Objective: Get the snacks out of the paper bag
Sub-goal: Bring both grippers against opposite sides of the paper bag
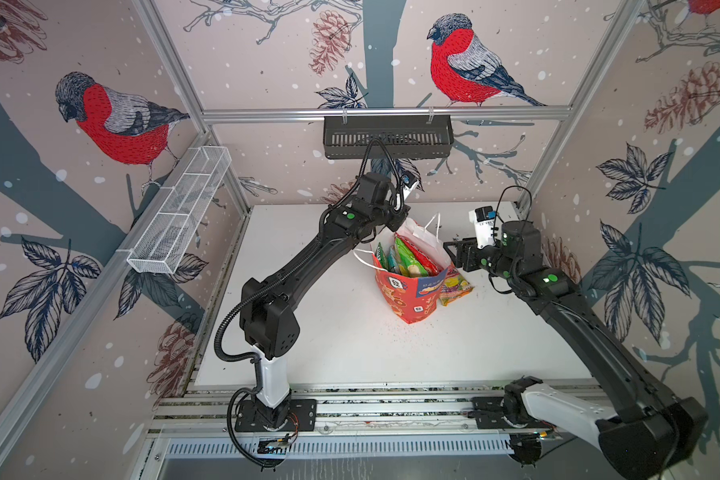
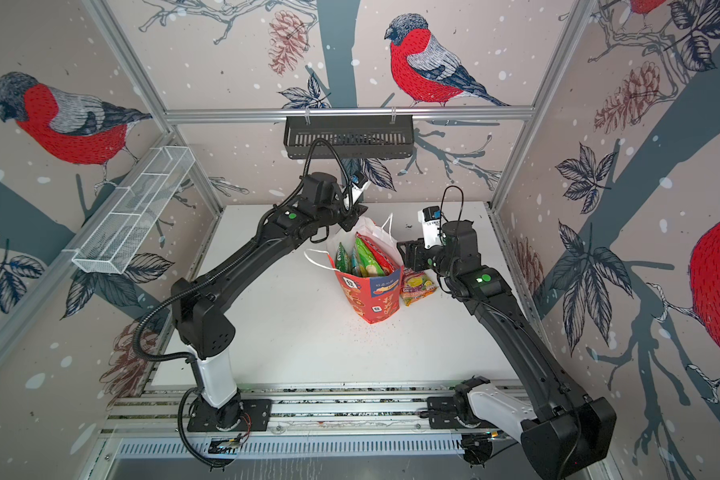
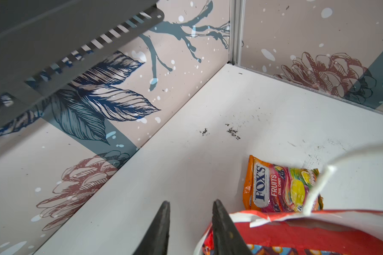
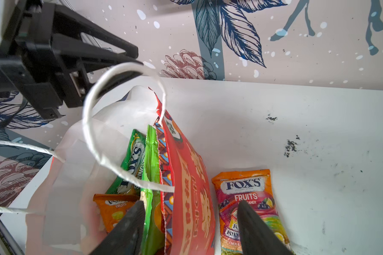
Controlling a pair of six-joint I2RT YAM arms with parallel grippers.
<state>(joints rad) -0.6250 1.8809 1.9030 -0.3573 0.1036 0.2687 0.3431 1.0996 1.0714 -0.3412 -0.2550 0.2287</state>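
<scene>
Paper bag: stood upright near the middle of the table, mouth open upward, as seen in both top views.
Snacks inside: a green Fox's pack, a green chip bag, an orange Fox's pack and the edge of a large red packet are stood on end, with their long axes running up toward the mouth.
Snack outside: one Fox's Fruits packet is laid flat on the table, just beside the bag's right wall.
Right gripper: jaws are held wide apart with nothing clamped. The bag's right wall is straddled, one finger above the packets inside and the other above the packet outside.
Left gripper: jaws are seen slightly apart with bare table between them. It is placed at the bag's far rim, near a white cord handle.
Deciding relation: the right arm is judged nearer. A shift inward across the wall, then a descent along the packets' upright axes, would be called for.
</scene>
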